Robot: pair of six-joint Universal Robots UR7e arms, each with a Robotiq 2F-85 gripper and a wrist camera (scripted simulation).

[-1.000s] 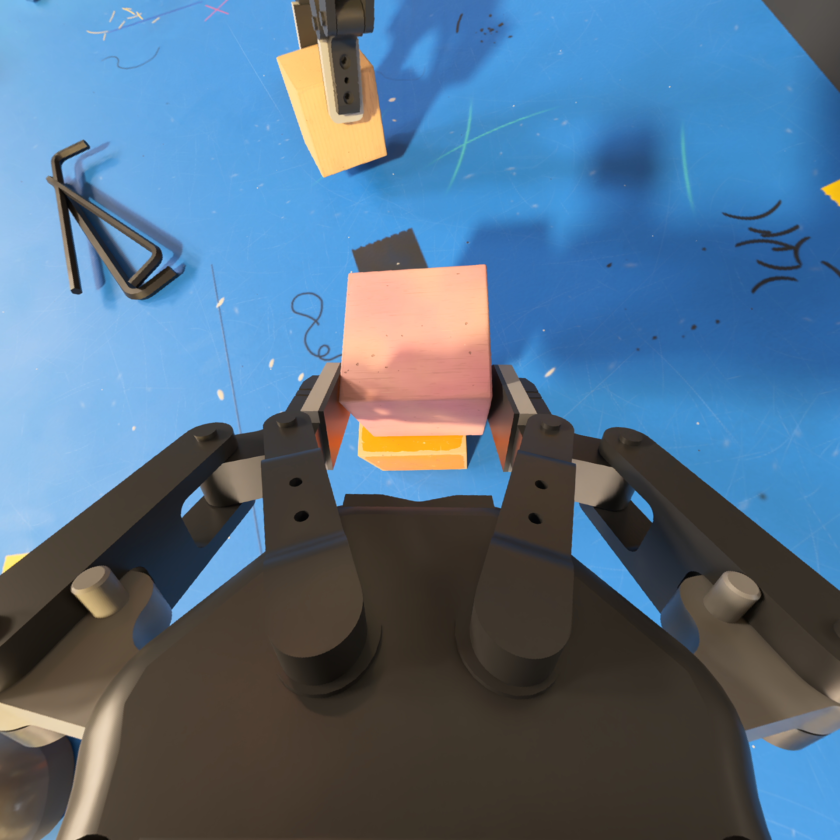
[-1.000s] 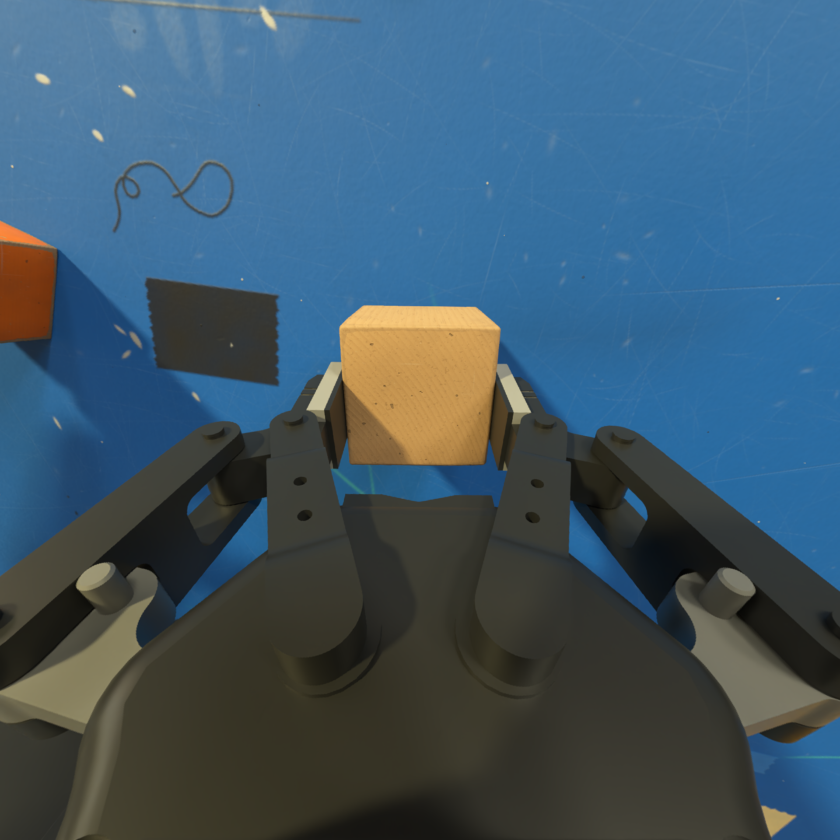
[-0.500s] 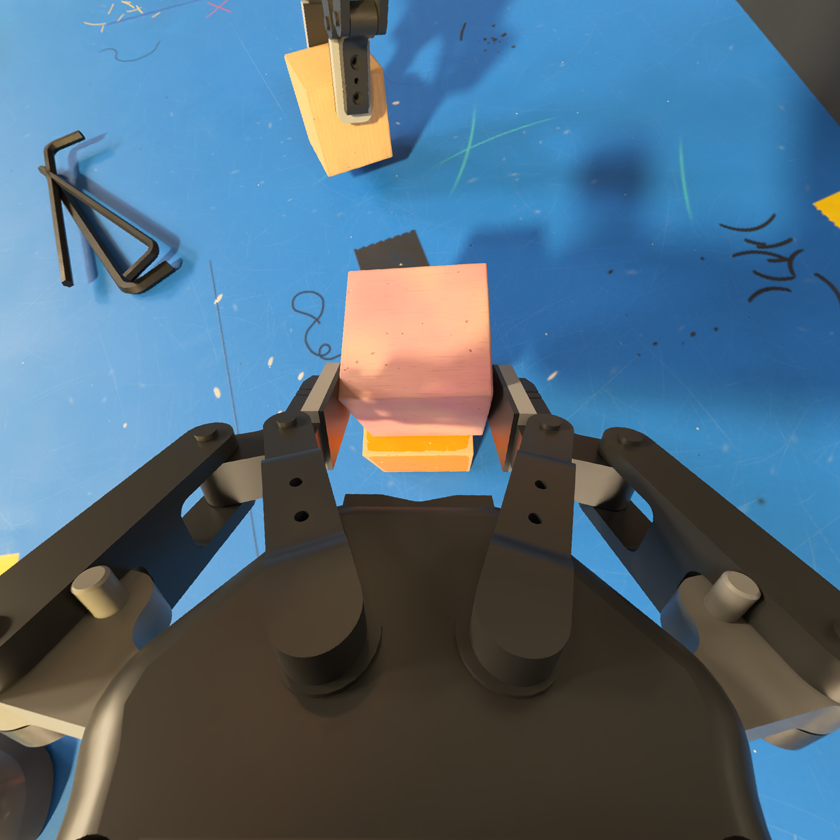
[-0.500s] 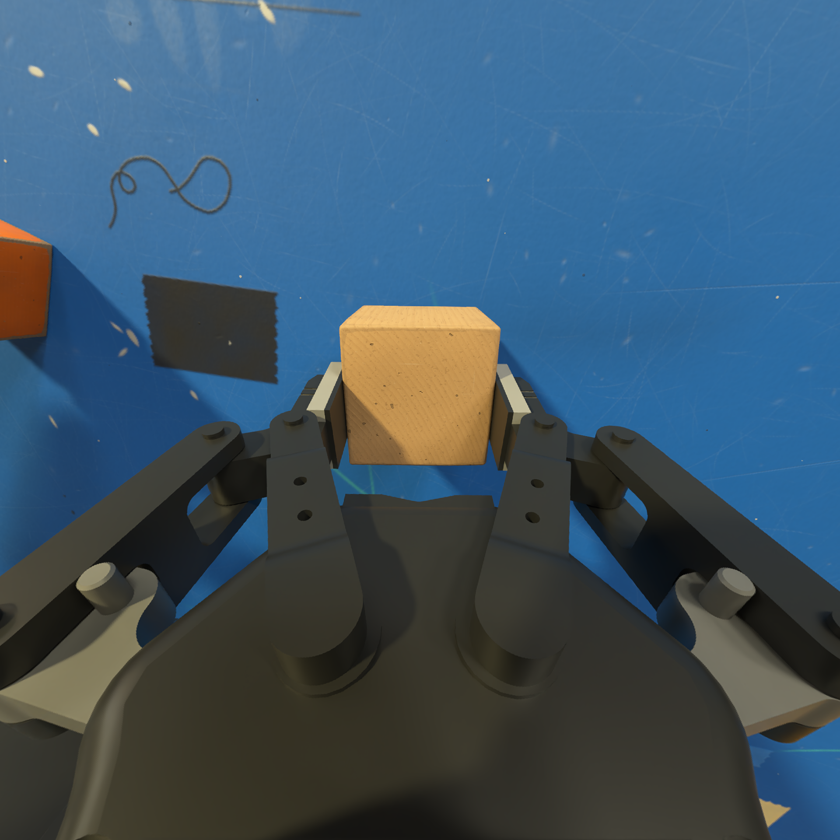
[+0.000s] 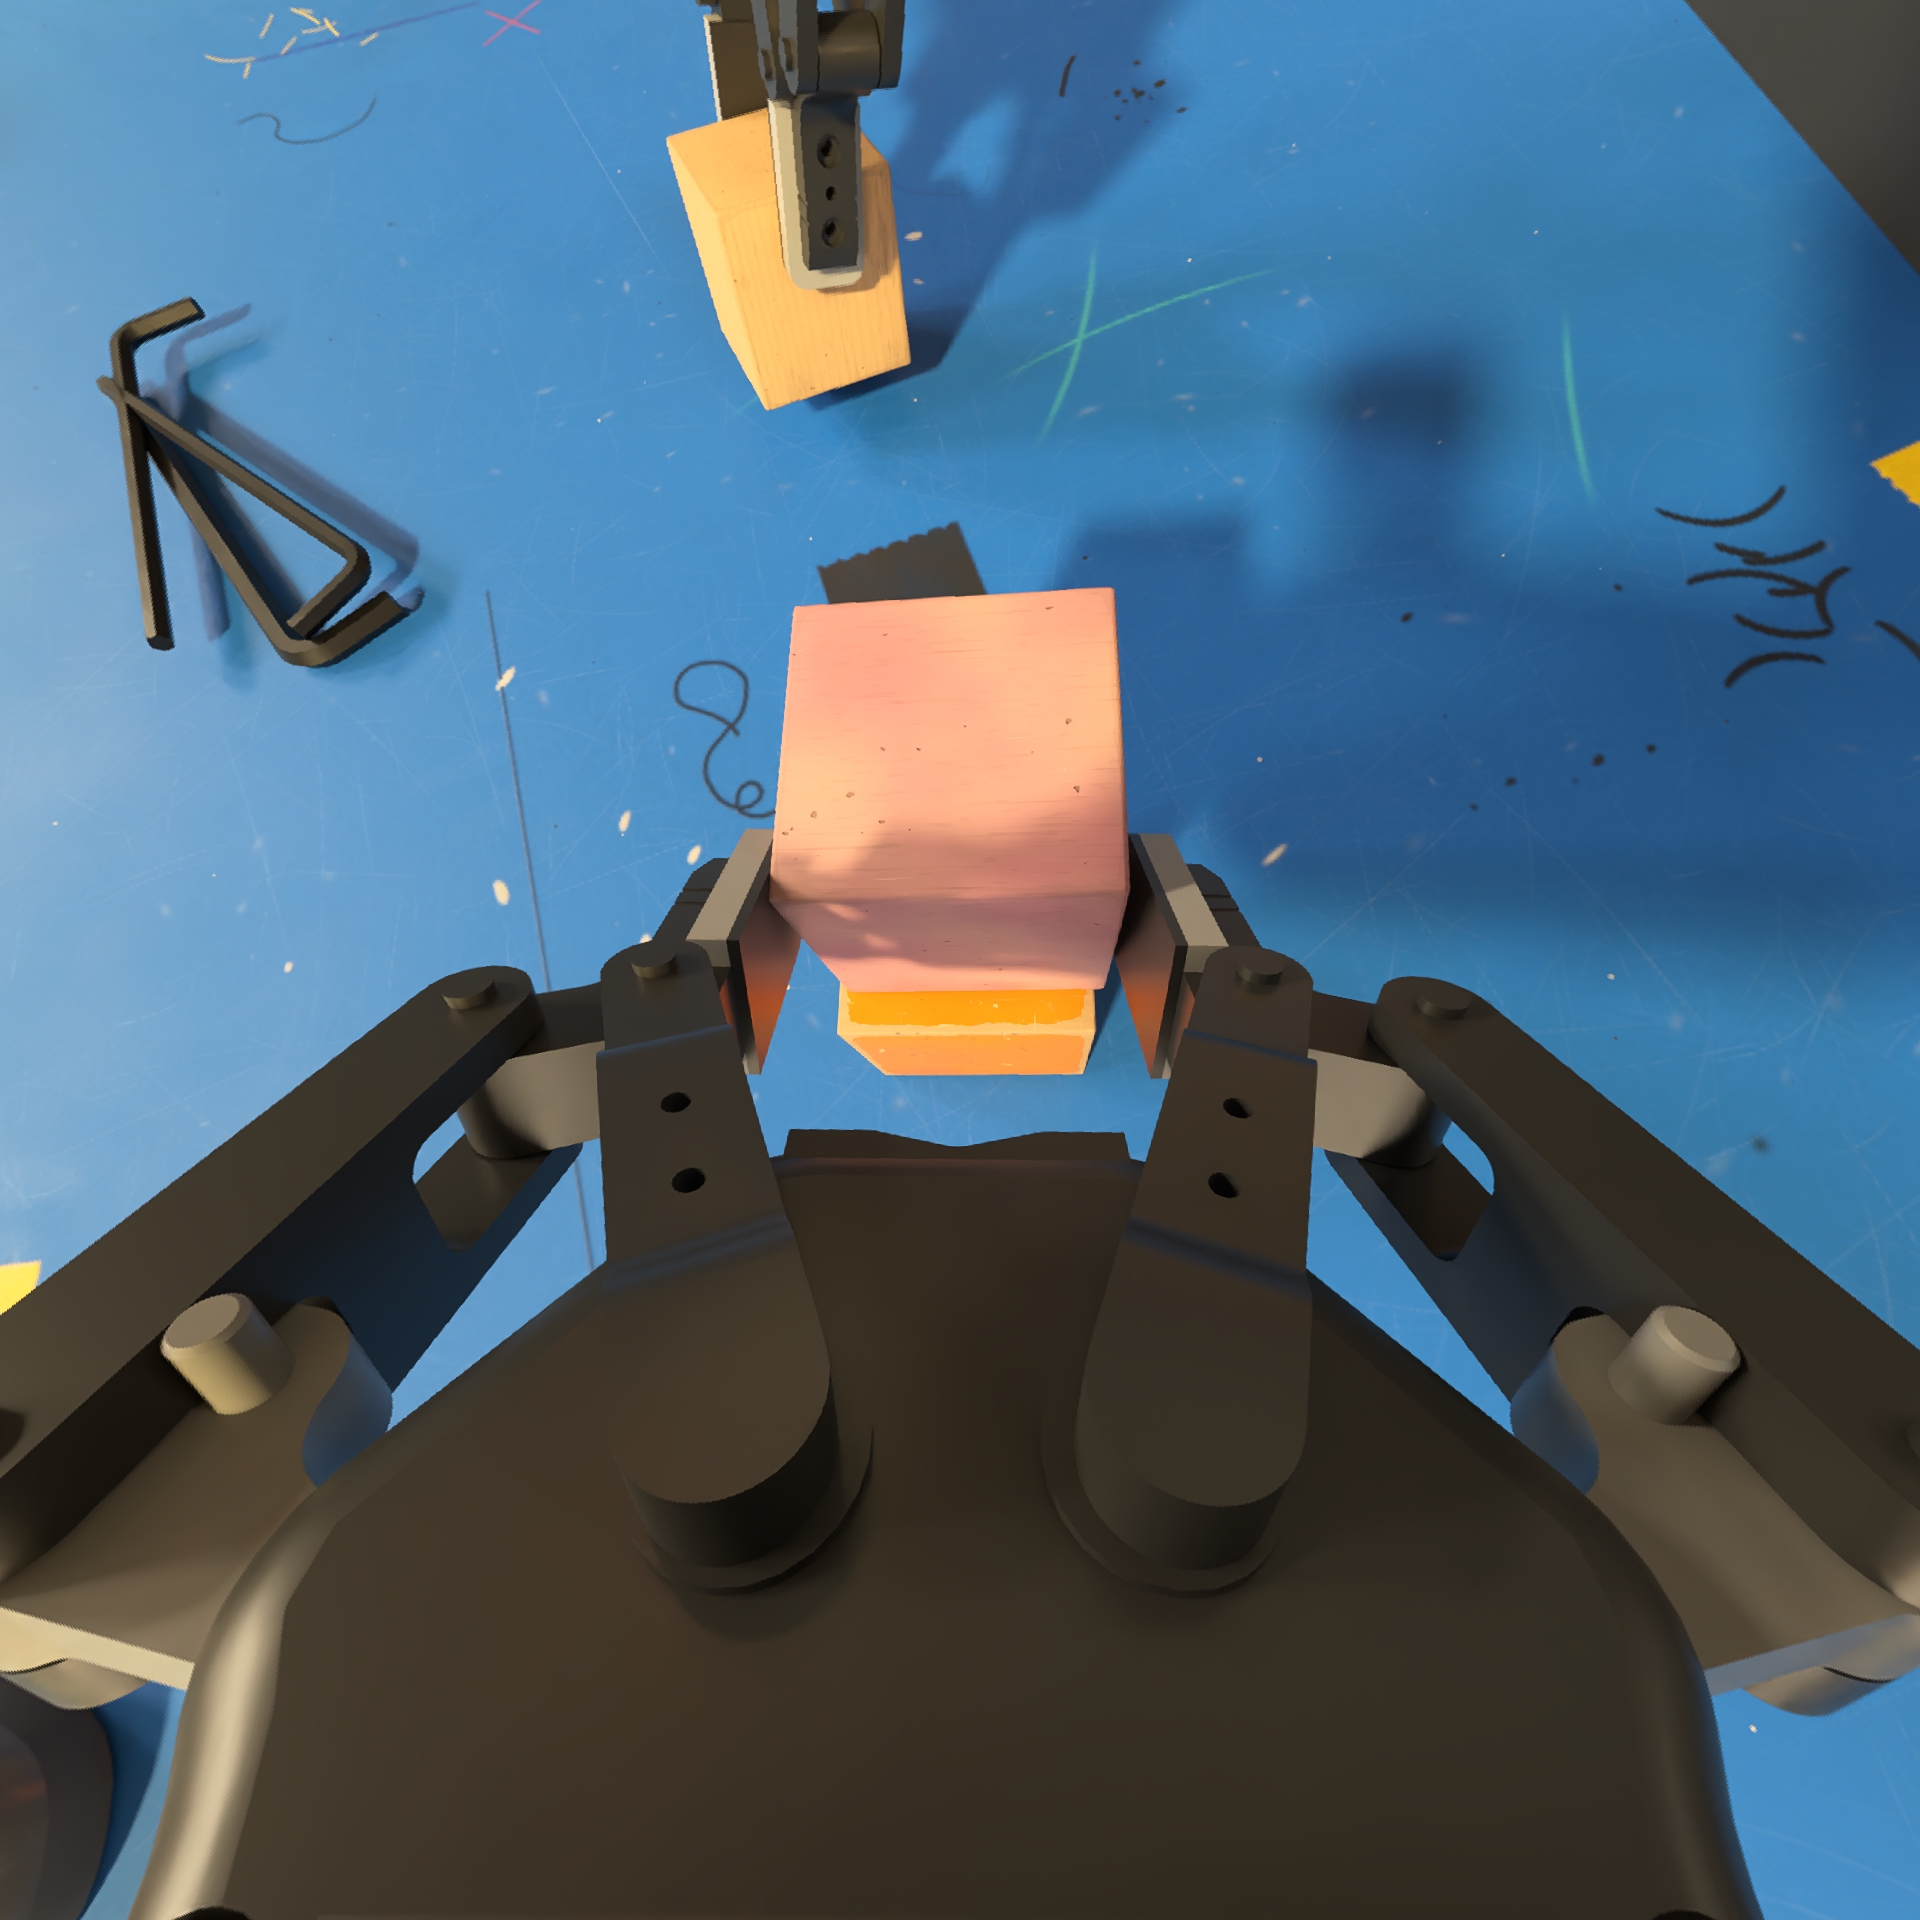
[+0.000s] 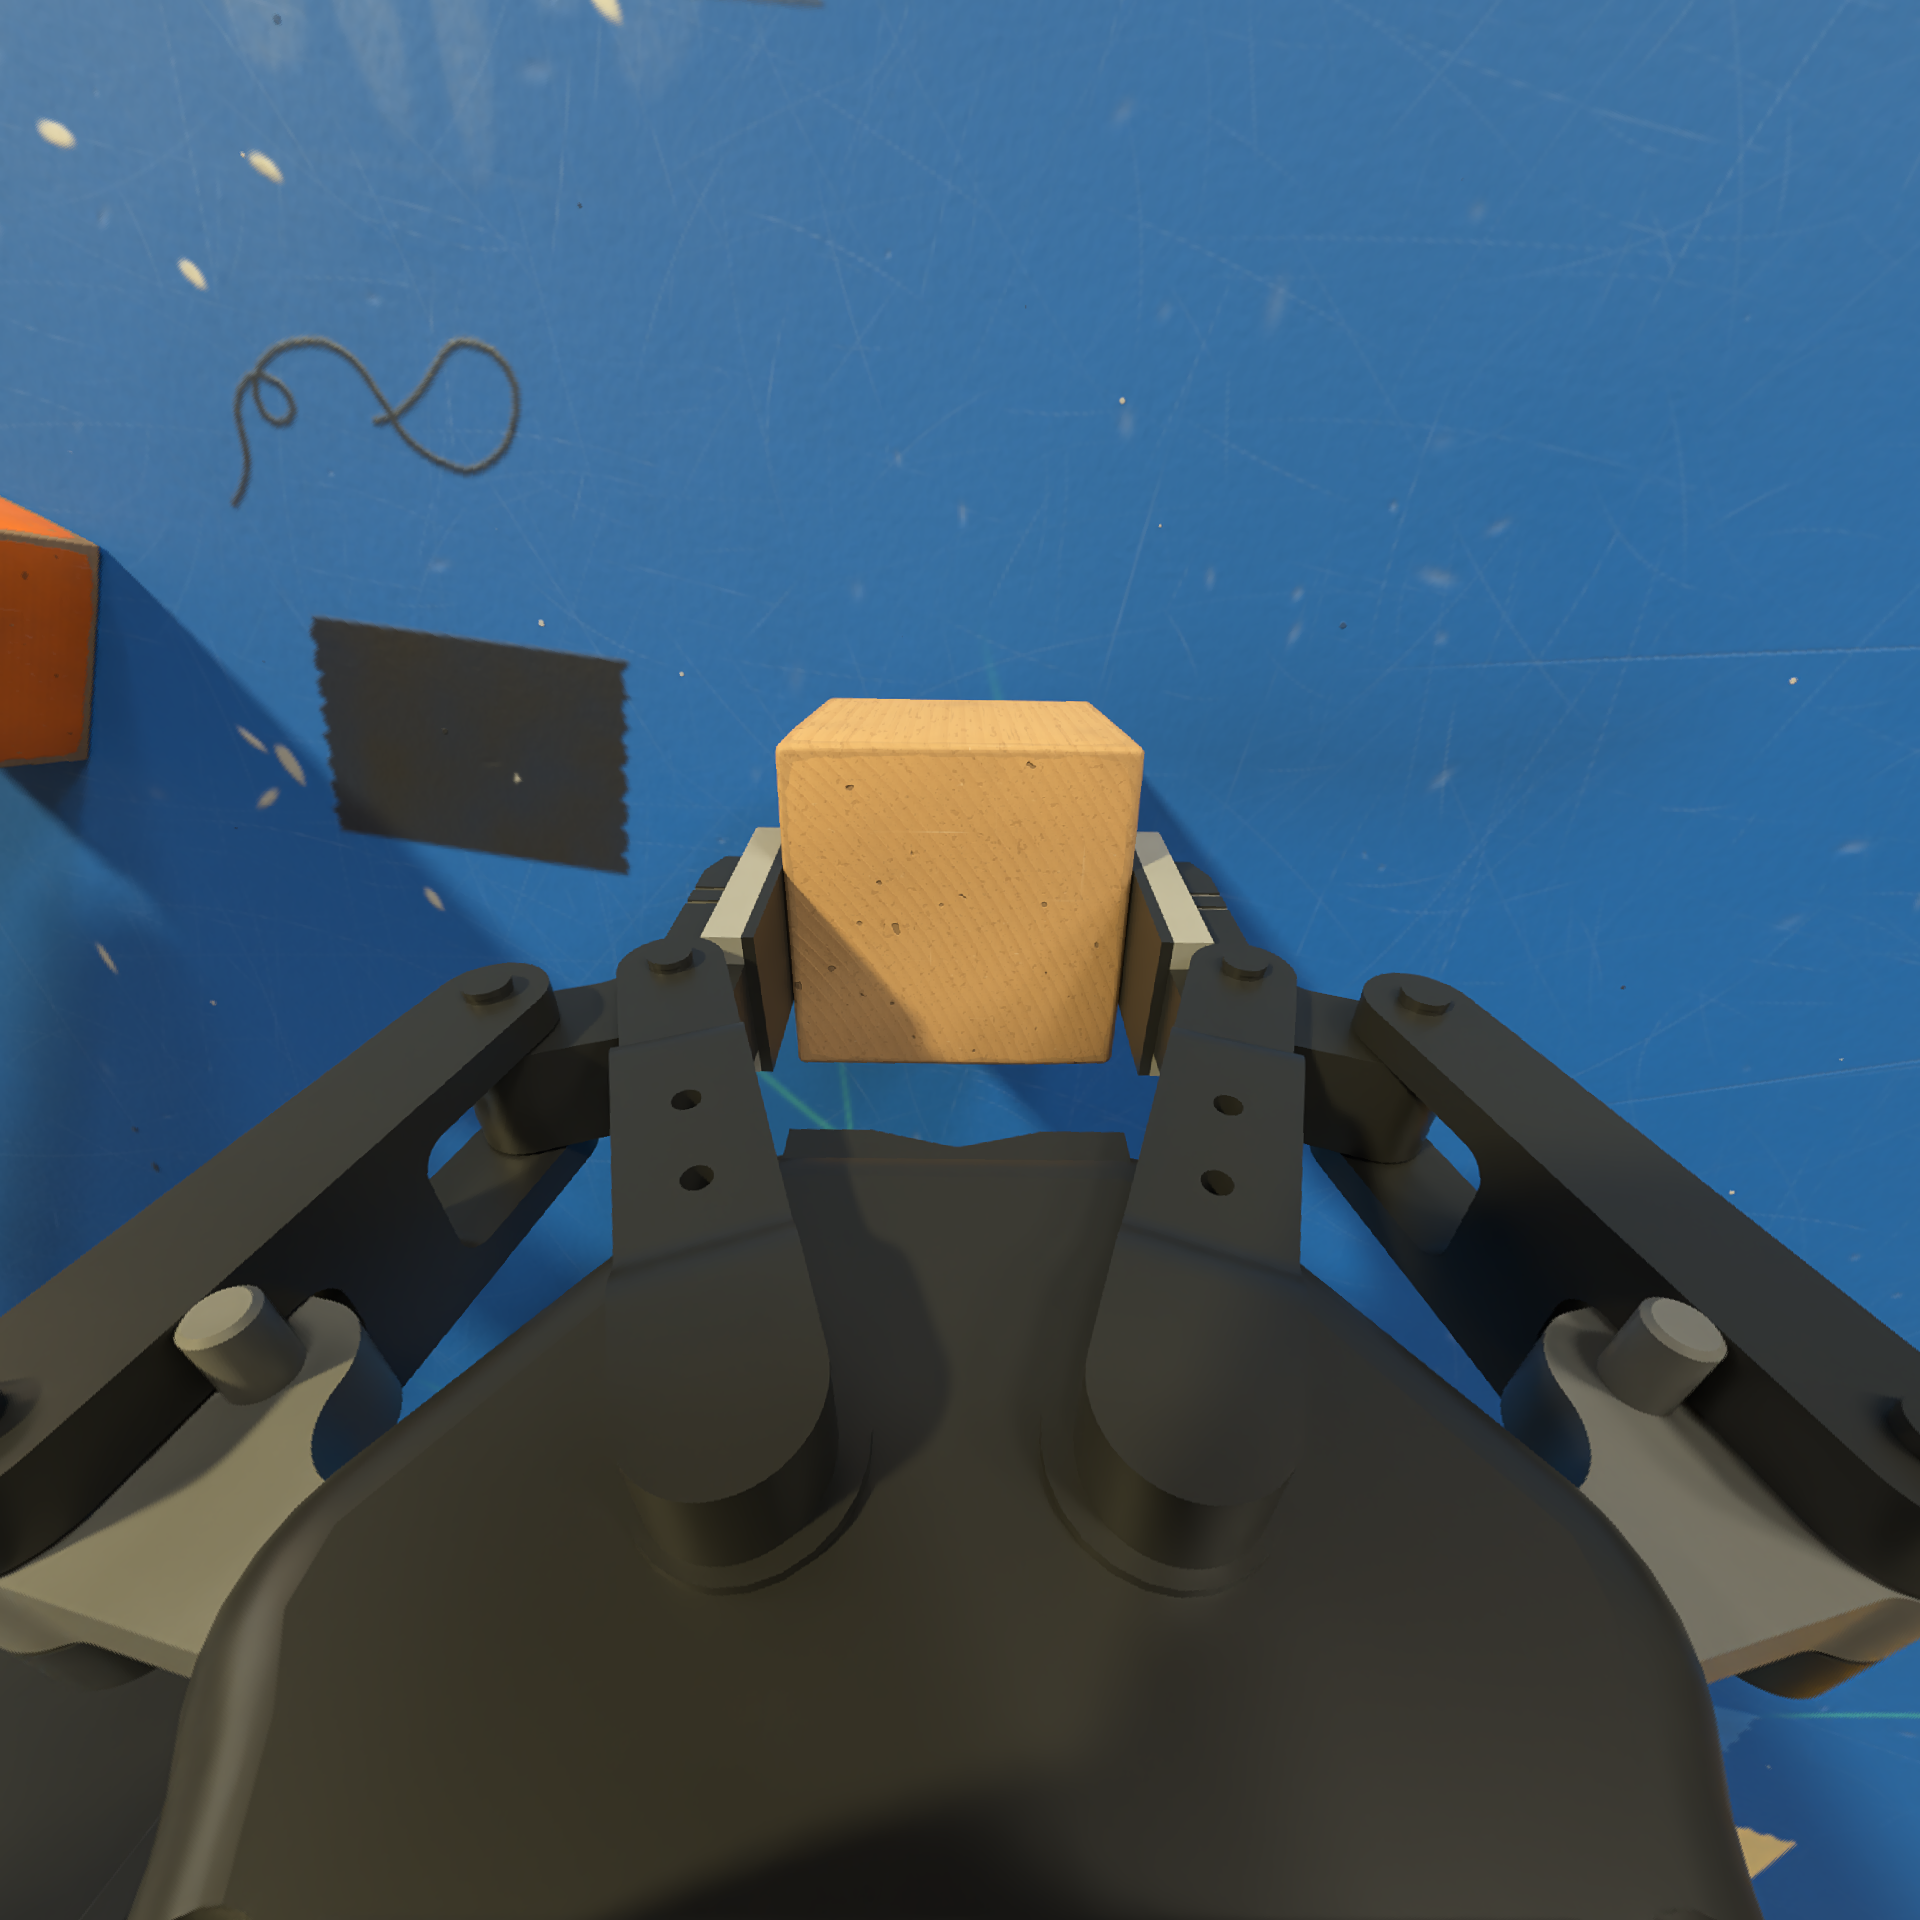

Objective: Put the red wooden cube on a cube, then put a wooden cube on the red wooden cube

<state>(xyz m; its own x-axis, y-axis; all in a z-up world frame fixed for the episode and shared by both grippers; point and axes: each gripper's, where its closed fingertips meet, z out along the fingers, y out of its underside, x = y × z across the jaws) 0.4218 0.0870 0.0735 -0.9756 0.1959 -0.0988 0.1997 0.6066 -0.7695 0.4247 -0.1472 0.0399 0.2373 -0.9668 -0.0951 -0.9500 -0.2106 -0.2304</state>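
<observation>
The left claw (image 5: 951,940) is closed on the red wooden cube (image 5: 951,774), its pads pressed to both side faces, with an orange cube (image 5: 966,1029) directly beneath it; whether the two touch cannot be told. Ahead of it, the right claw (image 6: 958,935) grips a plain wooden cube (image 6: 956,883) clear above the blue bench (image 6: 1351,416), beside a dark patch (image 6: 473,743).
</observation>
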